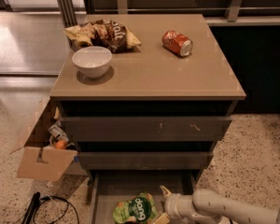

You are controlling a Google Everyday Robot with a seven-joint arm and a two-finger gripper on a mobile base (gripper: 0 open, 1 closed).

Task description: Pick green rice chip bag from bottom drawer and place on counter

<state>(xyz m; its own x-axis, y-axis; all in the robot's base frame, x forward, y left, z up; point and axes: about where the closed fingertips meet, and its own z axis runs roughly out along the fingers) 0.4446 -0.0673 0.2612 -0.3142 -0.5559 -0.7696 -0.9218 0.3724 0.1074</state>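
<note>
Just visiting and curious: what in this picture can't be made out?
Camera view only:
- Green rice chip bag: bottom cut off by the picture's lower edge.
- Gripper, open beside the bag over the bottom drawer: whether it touches the bag is unclear.
- Bottom drawer: front beyond the lower edge.
- Cardboard box contents: too small, partly behind its flap.

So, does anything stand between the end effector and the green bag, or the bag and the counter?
Only the closed upper drawers, between the bag and the counter. The open end effector sits just beside the green rice chip bag in the bottom drawer. The counter holds a bowl, brown chip bag and can, with room left.
</note>
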